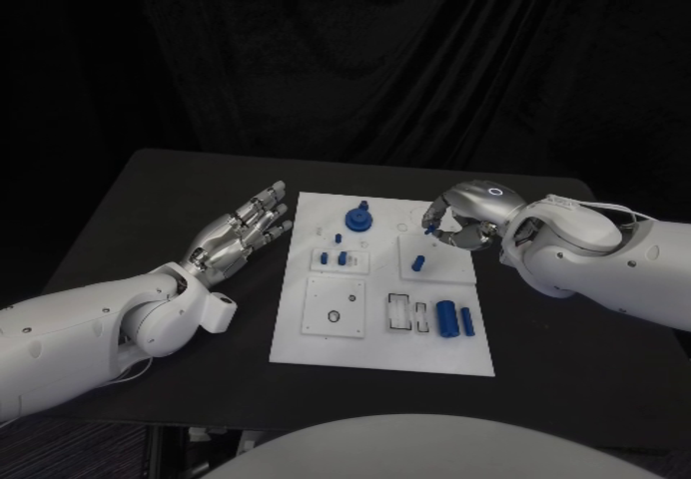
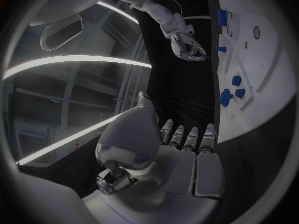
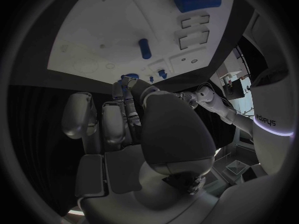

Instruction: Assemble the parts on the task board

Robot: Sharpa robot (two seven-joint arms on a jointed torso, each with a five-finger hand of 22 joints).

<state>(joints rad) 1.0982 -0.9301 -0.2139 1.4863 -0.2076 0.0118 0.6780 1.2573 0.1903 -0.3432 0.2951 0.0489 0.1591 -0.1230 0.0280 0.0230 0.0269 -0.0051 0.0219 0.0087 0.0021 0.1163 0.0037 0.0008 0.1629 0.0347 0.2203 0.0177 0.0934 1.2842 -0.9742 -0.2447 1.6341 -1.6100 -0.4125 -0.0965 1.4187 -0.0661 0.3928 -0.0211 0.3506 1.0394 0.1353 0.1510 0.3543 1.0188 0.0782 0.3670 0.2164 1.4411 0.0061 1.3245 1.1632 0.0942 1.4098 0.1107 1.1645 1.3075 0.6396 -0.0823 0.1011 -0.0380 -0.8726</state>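
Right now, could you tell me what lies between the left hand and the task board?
Only bare black table: in the head view, the open left hand lies just beside the board, with nothing between.

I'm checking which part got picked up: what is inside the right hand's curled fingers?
The right hand pinches a small blue part at its fingertips, above the task board's far right corner. The fingers cover most of the part, so its shape cannot be told.

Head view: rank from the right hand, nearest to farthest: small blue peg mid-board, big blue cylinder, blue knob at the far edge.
From the right hand, at the board's far right edge:
1. Small blue peg, just below the hand, mid-board.
2. Blue knob, far edge, to the hand's left.
3. Big blue cylinder, near right part of the task board.
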